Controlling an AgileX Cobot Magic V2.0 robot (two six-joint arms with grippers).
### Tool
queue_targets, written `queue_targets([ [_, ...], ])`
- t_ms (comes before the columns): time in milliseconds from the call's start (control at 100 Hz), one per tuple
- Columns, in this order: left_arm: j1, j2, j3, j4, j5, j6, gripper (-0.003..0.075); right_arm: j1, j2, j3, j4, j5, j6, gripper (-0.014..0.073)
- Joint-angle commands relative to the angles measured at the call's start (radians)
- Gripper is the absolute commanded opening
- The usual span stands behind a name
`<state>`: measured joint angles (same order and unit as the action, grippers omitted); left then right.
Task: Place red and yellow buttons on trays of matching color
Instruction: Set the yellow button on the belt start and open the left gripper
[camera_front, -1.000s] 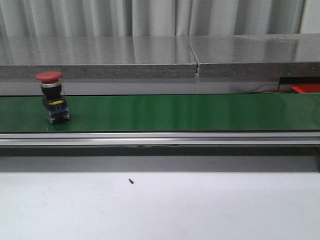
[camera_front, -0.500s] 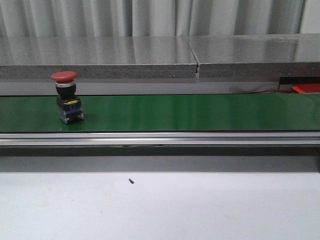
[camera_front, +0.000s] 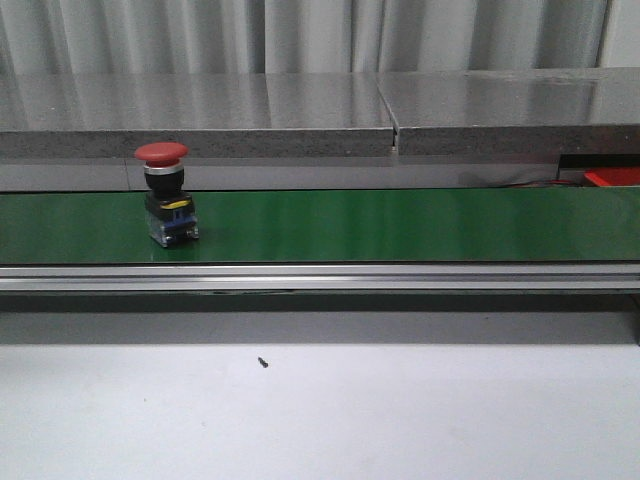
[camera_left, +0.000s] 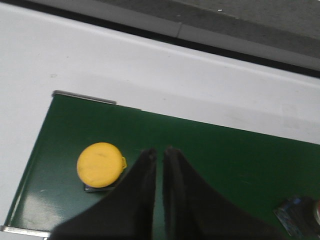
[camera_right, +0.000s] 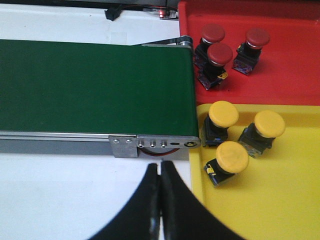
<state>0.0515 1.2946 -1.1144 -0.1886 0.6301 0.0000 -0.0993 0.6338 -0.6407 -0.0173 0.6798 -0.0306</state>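
Observation:
A red button (camera_front: 165, 195) stands upright on the green belt (camera_front: 400, 225), left of the middle in the front view. In the left wrist view a yellow button (camera_left: 100, 165) sits on the belt (camera_left: 225, 160) near its end, just beside my left gripper (camera_left: 159, 152). That gripper is shut with nothing in it. My right gripper (camera_right: 160, 167) is shut and empty above the white table, near the belt's other end. There lie the red tray (camera_right: 295, 75) with three red buttons (camera_right: 219, 55) and the yellow tray (camera_right: 280, 200) with three yellow buttons (camera_right: 232, 156).
A grey stone ledge (camera_front: 300, 115) runs behind the belt. An aluminium rail (camera_front: 320, 277) lines its front. A small dark screw (camera_front: 262, 362) lies on the white table. Part of another button's blue base (camera_left: 300, 215) shows at the left wrist view's edge.
The red button has travelled to the right along the belt, still upright. No gripper shows in the front view.

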Motion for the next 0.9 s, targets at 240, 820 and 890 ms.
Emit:
queue_targets([
  [240,-0.106,-0.174,-0.014,-0.015,0.015,0.058,-0.0018,0.0,-0.003,-0.026,-0.006,-0.06,-0.01,-0.0067],
  [820,-0.323,-0.458,0.234,0.081,-0.139,-0.096,-0.0018,0.0,-0.003,-0.026,-0.006,-0.06,-0.01,-0.0067],
  [890,-0.326,-0.5,0.272,0.079,-0.139,-0.096,-0.0018,0.0,-0.003,-0.026,-0.006,-0.06,-0.01,-0.0067],
])
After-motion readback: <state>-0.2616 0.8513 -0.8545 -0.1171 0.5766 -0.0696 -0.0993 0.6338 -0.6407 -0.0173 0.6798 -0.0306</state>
